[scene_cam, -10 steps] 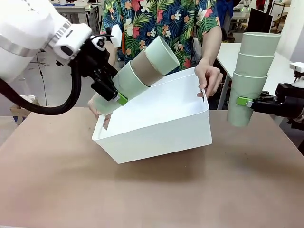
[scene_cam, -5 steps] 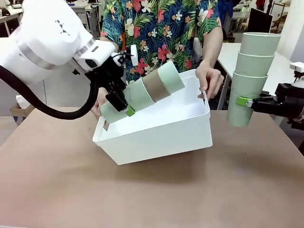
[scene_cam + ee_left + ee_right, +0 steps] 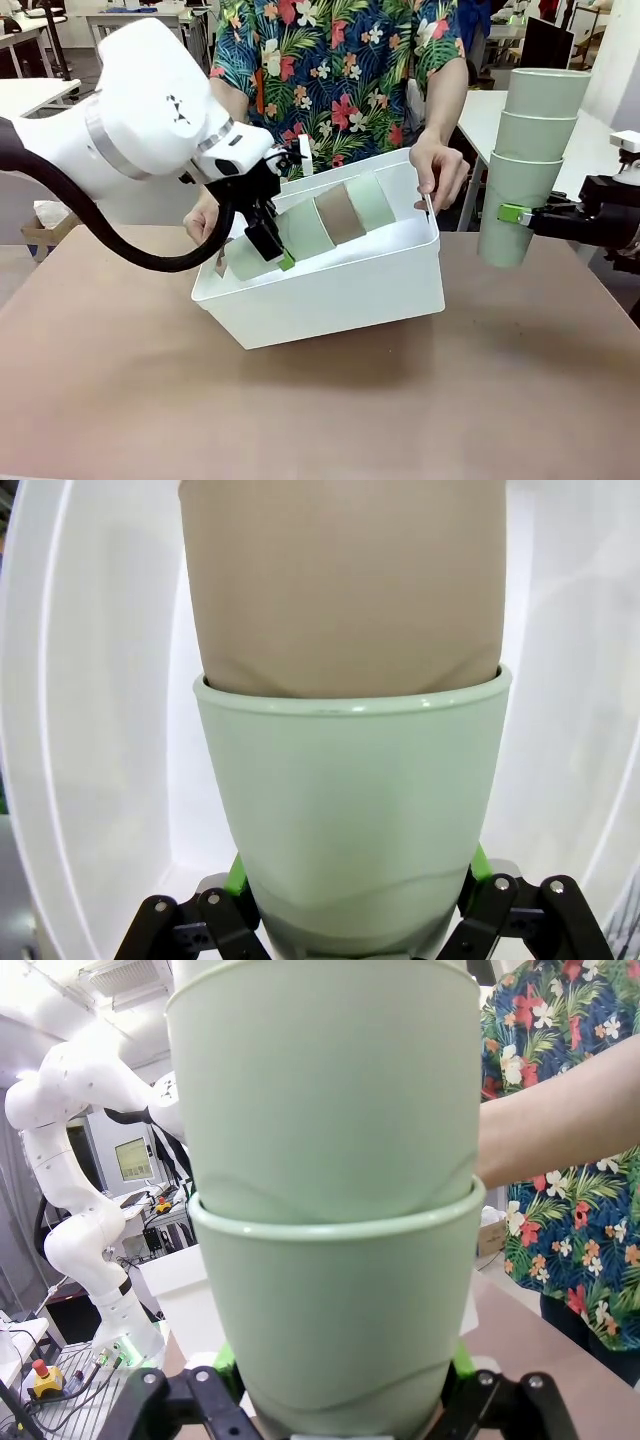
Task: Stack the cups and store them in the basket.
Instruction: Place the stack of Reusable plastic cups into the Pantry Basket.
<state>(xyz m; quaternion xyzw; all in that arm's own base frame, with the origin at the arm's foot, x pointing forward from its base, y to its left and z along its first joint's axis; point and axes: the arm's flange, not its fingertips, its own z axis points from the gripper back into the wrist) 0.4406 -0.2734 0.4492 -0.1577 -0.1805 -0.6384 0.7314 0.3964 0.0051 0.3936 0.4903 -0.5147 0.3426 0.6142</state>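
Brown tabletop fills the near ground, with white benches and lab gear behind. The left gripper is clamped on the base of a slanted cup stack: mint, a tan cup, then mint. The stack is angled down into the white basket. A person's hands hold the basket's ends, tipping it toward the robot. The right gripper pinches the lowest cup of an upright mint stack in the air, right of the basket and apart from it.

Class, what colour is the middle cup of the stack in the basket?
The middle cup is tan brown; front view.
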